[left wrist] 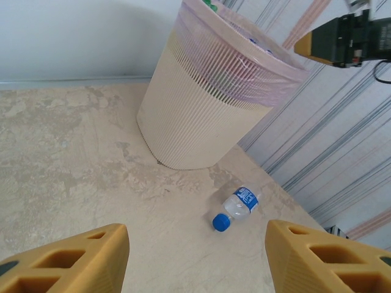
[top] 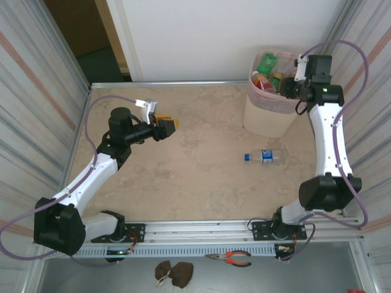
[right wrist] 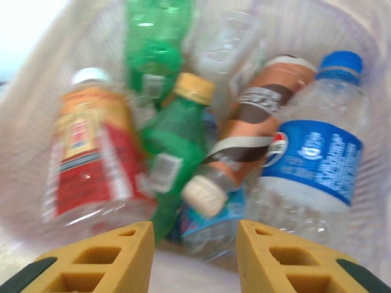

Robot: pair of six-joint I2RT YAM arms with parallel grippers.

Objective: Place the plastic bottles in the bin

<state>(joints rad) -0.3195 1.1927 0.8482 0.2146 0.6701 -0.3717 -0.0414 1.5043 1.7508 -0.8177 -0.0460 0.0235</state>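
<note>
Right wrist view: we look down into the bin (right wrist: 380, 116), where the bottles (right wrist: 180, 137) lie heaped against one another, among them a red-labelled bottle (right wrist: 91, 152) and a blue-labelled bottle (right wrist: 317, 162). The right gripper (right wrist: 195, 256) hangs above the heap. Its fingers (right wrist: 104, 259) stand apart, gripping nothing.

In the top external view we see one loose bottle (top: 263, 157) lying on its side on the table (top: 183, 183), cap toward the left. It is nearer to us than the bin, well apart from the bin's foot, and left of the right arm (top: 327, 146). Bare surface lies on every side of it. The bin stands in the far right corner, near the far edge and the right panel (top: 372, 91).

The left gripper (top: 165, 127) hovers over the far left part of the table, pointed rightward. In the left wrist view its fingers (left wrist: 67, 262) are spread wide with nothing between them, and the loose bottle shows beyond the gap.

The table is a pale, marble-veined slab. A metal rail (top: 201, 229) runs along its near edge between the arm bases. Below the rail lie pliers (top: 232, 259) with orange handles and two brown lumps (top: 174, 271). Striped panels close both sides. A white wall (top: 232, 36) closes the back, with a dark opening (top: 85, 30) at the far left.
</note>
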